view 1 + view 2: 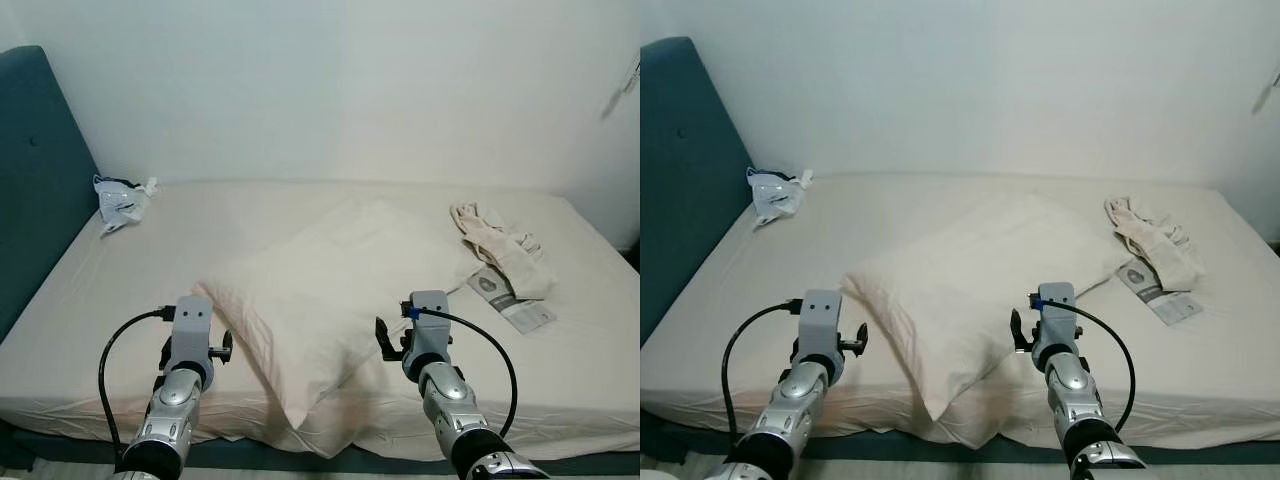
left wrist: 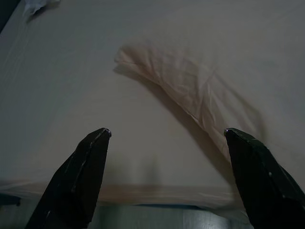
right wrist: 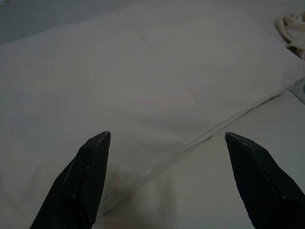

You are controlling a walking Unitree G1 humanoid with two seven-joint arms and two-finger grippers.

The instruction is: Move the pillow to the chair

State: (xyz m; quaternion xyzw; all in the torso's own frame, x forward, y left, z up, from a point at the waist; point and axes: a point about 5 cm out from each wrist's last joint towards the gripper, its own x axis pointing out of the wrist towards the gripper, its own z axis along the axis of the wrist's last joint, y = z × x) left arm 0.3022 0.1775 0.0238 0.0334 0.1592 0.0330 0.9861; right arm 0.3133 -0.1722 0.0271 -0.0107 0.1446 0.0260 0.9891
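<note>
A large cream pillow [image 1: 330, 290] lies at an angle on the bed [image 1: 90, 300], one corner hanging over the front edge. My left arm [image 1: 188, 345] is held out at the pillow's left edge. In the left wrist view the left gripper [image 2: 167, 132] is open over bare sheet, with the pillow's corner [image 2: 186, 88] ahead of it. My right arm [image 1: 428, 340] sits at the pillow's right side. The right gripper [image 3: 167, 134] is open well above the pillow [image 3: 119, 81], over its seam, with nothing between the fingers.
A teal padded headboard [image 1: 35, 170] stands at the left end of the bed. Crumpled white plastic [image 1: 122, 202] lies near it. At the back right are a beige cloth [image 1: 505, 245] and a printed packet [image 1: 510, 302]. A white wall runs behind.
</note>
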